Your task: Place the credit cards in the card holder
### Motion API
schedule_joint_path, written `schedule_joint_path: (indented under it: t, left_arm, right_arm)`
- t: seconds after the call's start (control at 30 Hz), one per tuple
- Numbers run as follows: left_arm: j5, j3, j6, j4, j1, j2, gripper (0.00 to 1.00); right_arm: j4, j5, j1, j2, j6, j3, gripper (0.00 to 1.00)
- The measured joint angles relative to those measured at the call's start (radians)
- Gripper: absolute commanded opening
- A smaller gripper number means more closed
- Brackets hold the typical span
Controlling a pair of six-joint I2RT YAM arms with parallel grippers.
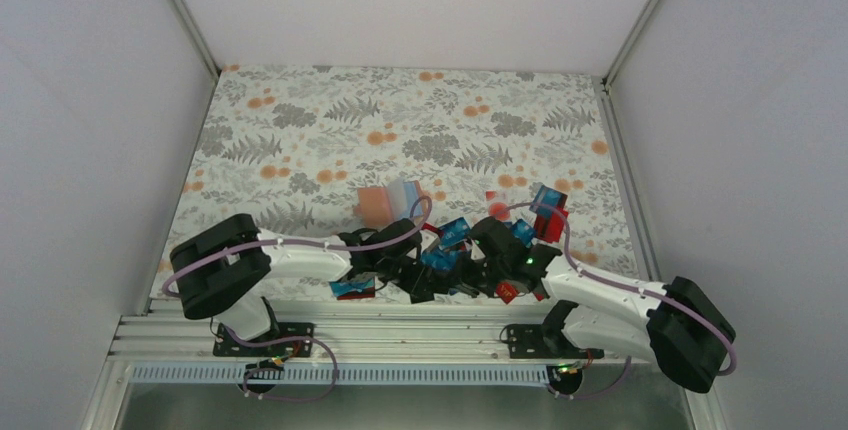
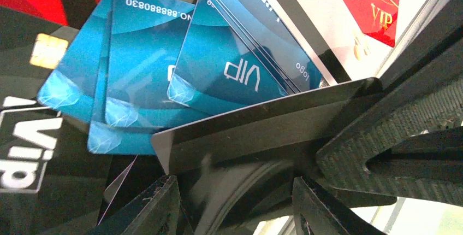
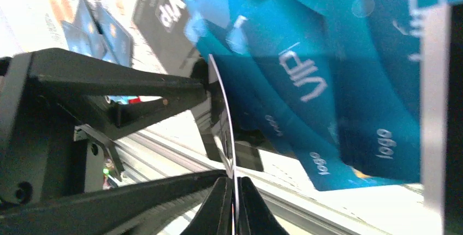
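Observation:
The tan-pink card holder (image 1: pixel 374 206) lies mid-table with a pale blue card (image 1: pixel 405 193) against its right side. Several blue, teal, red and black credit cards (image 1: pixel 452 235) lie piled in front of it. They fill the left wrist view (image 2: pixel 147 65) and the right wrist view (image 3: pixel 327 82). My right gripper (image 3: pixel 235 183) is shut on a thin black card (image 3: pixel 223 115), seen edge-on. The same black card (image 2: pixel 262 131) hangs across my left gripper (image 2: pixel 233 183), which is open with one finger on each side of it. Both grippers meet over the pile's near side (image 1: pixel 455 275).
A black "VIP" card (image 2: pixel 27 147) and a red "VIP" card (image 2: pixel 371 3) lie in the pile. More red cards (image 1: pixel 550 218) lie at the right, and one (image 1: pixel 355 290) near the table's front edge. The metal rail (image 1: pixel 400 335) runs just in front of the grippers.

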Motion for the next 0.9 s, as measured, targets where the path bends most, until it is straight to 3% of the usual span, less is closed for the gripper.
schedule_joint_path:
  t: [0.27, 0.57, 0.9]
  left_arm:
    - [-0.092, 0.034, -0.04, -0.154, 0.041, -0.157, 0.57]
    - [-0.294, 0.304, -0.146, -0.364, 0.157, -0.343, 0.61]
    - [-0.317, 0.491, -0.23, -0.298, 0.276, -0.353, 0.61]
  right_arm:
    - [-0.043, 0.008, -0.035, 0.04, -0.085, 0.145, 0.04]
    - [-0.053, 0.01, -0.21, 0.081, -0.194, 0.406, 0.04]
    - [0.128, -0.002, -0.362, 0.138, -0.153, 0.612, 0.04]
